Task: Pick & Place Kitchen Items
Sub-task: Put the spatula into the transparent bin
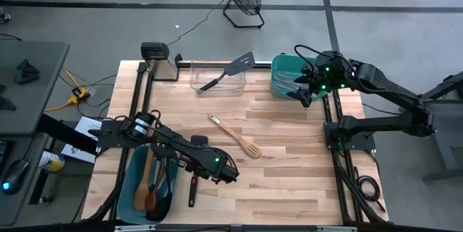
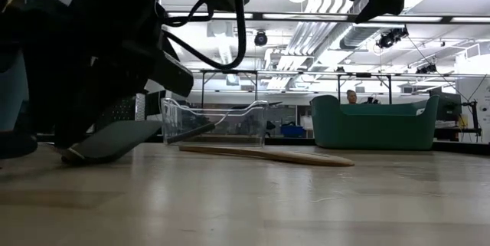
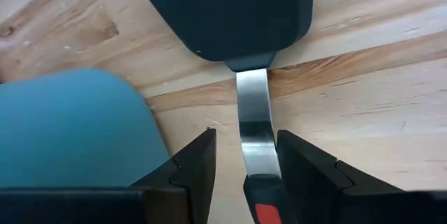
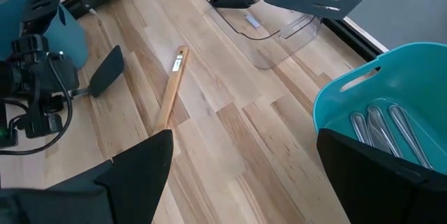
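At the table's front-left, beside the blue tub [image 1: 137, 188], the left gripper [image 3: 243, 161] sat low over a black turner [image 3: 230, 15], fingers [image 3: 199, 165] straddling its silvery neck just above the red-trimmed handle; gap was visible only on the left side of the neck, so jaws stood apart, not yet clamped. Judged reason: neck is the narrowest part, easiest to pinch for a lift. Right gripper [image 4: 237, 175] hovered above the teal tub [image 1: 278, 80] at rear-right, fingers fully spread, holding nothing; arm appeared to be waiting. Other items: wooden slotted spatula [image 1: 235, 136] lay mid-table, a 2nd black turner [image 1: 230, 71] rested across the clear bin [image 1: 217, 87], wooden spoons [image 1: 152, 185] stood in the blue tub. Left wrist view alone showed finger-to-neck clearance; high view hid it under the arm. Right wrist and high views showed the metal pieces [image 4: 387, 130] inside the teal tub. Low view showed the turner blade resting tilted on the table, which the top-down view could not show
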